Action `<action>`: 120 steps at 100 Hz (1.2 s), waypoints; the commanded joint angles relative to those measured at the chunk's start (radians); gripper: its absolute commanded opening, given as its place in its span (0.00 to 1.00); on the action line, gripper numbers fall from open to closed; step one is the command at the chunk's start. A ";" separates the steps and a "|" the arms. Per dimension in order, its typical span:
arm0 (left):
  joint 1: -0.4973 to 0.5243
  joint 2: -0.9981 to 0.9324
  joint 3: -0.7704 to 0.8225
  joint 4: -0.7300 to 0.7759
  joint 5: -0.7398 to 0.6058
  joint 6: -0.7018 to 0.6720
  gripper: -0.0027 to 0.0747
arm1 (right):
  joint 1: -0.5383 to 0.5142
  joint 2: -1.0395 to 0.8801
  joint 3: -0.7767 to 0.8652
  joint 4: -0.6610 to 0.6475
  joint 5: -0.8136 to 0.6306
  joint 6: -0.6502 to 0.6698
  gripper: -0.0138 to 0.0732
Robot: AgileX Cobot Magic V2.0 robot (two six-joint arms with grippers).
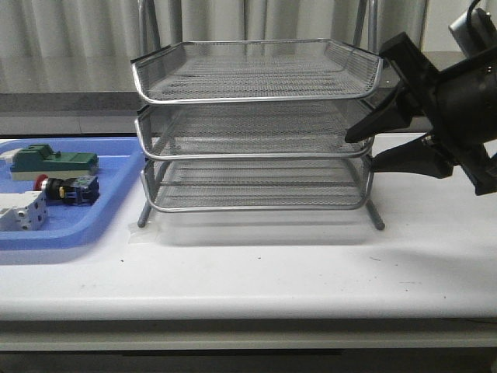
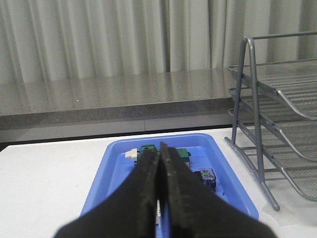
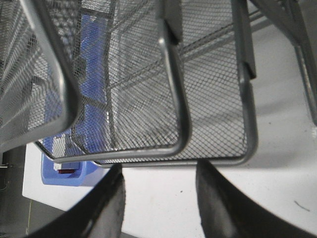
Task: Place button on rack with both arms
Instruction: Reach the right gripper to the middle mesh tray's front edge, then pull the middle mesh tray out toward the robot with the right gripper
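Note:
The button [image 1: 66, 188], with a red head and a black and blue body, lies on its side in the blue tray [image 1: 116, 203] at the left. The silver wire rack [image 1: 256, 99] stands mid-table with its three tiers empty. My right gripper [image 1: 366, 149] is open and empty beside the rack's right edge at middle-tier height; in the right wrist view [image 3: 159, 171] its tips stop just short of the rack [image 3: 173, 99]. My left gripper [image 2: 159, 148] is shut and empty above the tray [image 2: 114, 168]. The button's blue-black block [image 2: 209, 177] shows beside the fingers. The left arm is out of the front view.
The tray also holds a green block part [image 1: 54, 160] and a white-grey terminal block [image 1: 19, 211]. The rack's frame [image 2: 282, 35] rises close to the tray's right side. A grey ledge and curtains run behind the table.

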 commanded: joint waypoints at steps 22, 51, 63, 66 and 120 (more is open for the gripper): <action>0.000 -0.032 0.034 -0.006 -0.076 -0.008 0.01 | 0.000 0.060 -0.128 0.079 0.084 -0.020 0.57; 0.000 -0.032 0.034 -0.006 -0.076 -0.008 0.01 | 0.000 0.110 -0.164 0.079 0.106 -0.020 0.44; 0.000 -0.032 0.034 -0.006 -0.076 -0.008 0.01 | 0.000 0.114 -0.164 0.078 0.106 -0.020 0.27; 0.000 -0.032 0.034 -0.006 -0.076 -0.008 0.01 | 0.000 0.114 -0.164 0.078 0.106 -0.020 0.22; 0.000 -0.032 0.034 -0.006 -0.076 -0.008 0.01 | 0.000 0.107 -0.005 0.025 0.171 -0.078 0.08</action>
